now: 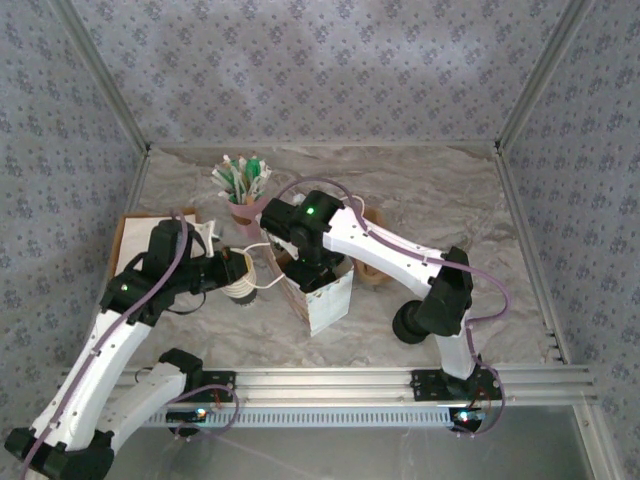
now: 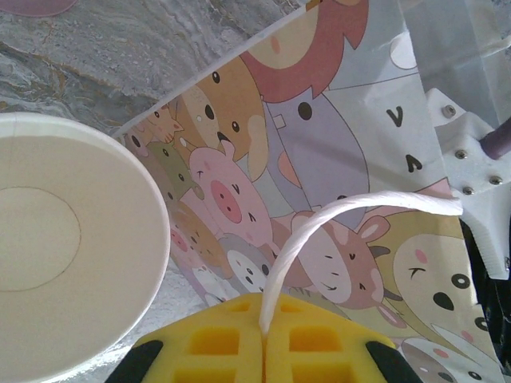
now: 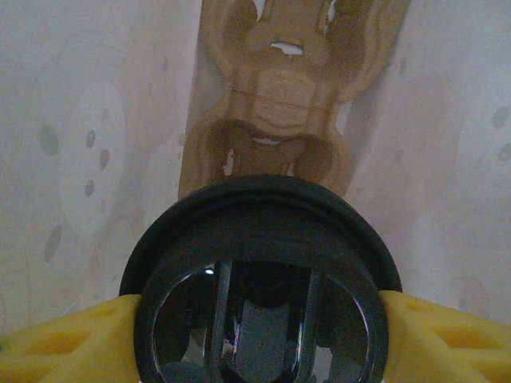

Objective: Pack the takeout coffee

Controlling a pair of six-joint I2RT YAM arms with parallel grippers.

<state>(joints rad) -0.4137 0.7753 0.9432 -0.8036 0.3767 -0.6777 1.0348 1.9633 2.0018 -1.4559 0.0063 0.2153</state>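
Note:
My right gripper [image 3: 263, 323] reaches down into the cartoon-print paper bag [image 1: 325, 300], its yellow fingers [image 3: 64, 339] shut on the round black lid [image 3: 263, 215] of the takeout coffee. The lid hides the cup under it. Below it, at the bag's bottom, lies a brown cardboard cup carrier [image 3: 279, 96]. My left gripper [image 2: 263, 331] stands just left of the bag [image 2: 319, 144], shut on its white string handle [image 2: 359, 203], which arches up from between the pads. From above, the left gripper [image 1: 225, 270] holds the handle [image 1: 262, 262] out to the left.
A stack of nested white cups [image 1: 238, 278] stands close beside my left gripper, its open mouth [image 2: 56, 247] at that view's left. A pink cup of green-and-white sticks [image 1: 243, 195] stands behind. A cardboard tray [image 1: 125, 235] lies far left; a black round stack [image 1: 410, 322] sits right.

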